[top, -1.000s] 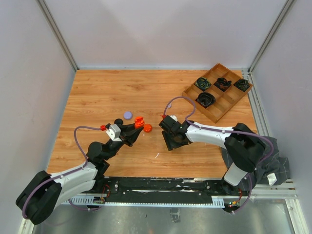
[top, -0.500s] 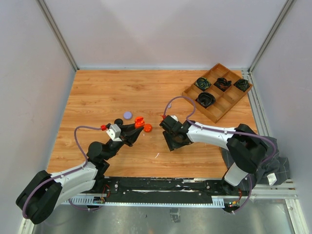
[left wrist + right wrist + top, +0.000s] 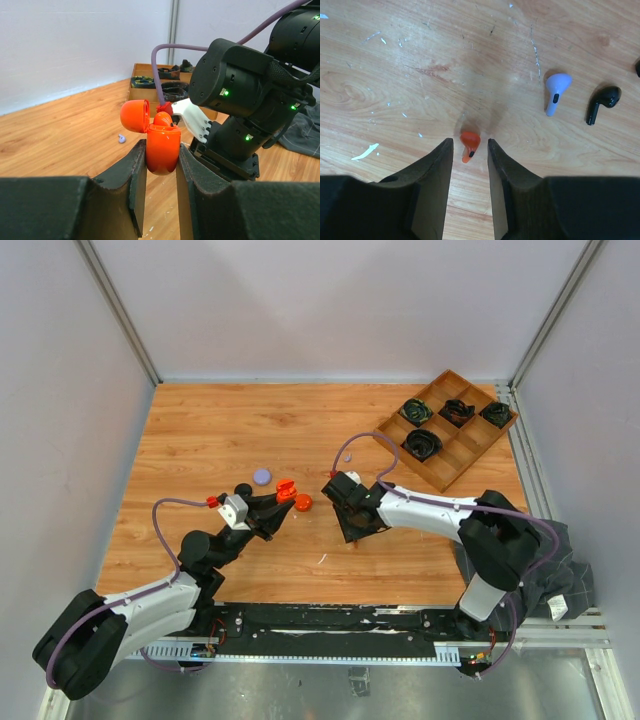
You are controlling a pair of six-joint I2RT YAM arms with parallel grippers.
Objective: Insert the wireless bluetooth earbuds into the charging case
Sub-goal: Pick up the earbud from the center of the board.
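Picking up the orange earbud (image 3: 469, 142) is, in my judgement, the step in hand. The right gripper (image 3: 470, 150) stands over it, fingers (image 3: 437, 170) part open, one on either side. The bud lies flat on the table (image 3: 395, 60) between the tips, with bare wood showing on each flank, so it is not yet pinched. The left gripper (image 3: 161, 165) is clamped on the orange charging case (image 3: 163, 145), lid hinged open, to the left of the bud. The next move calls for a square closure, a lift, then carriage leftward to the case. A lilac earbud (image 3: 556, 92) and a black earbud (image 3: 602, 102) lie nearby, clear of the fingers.
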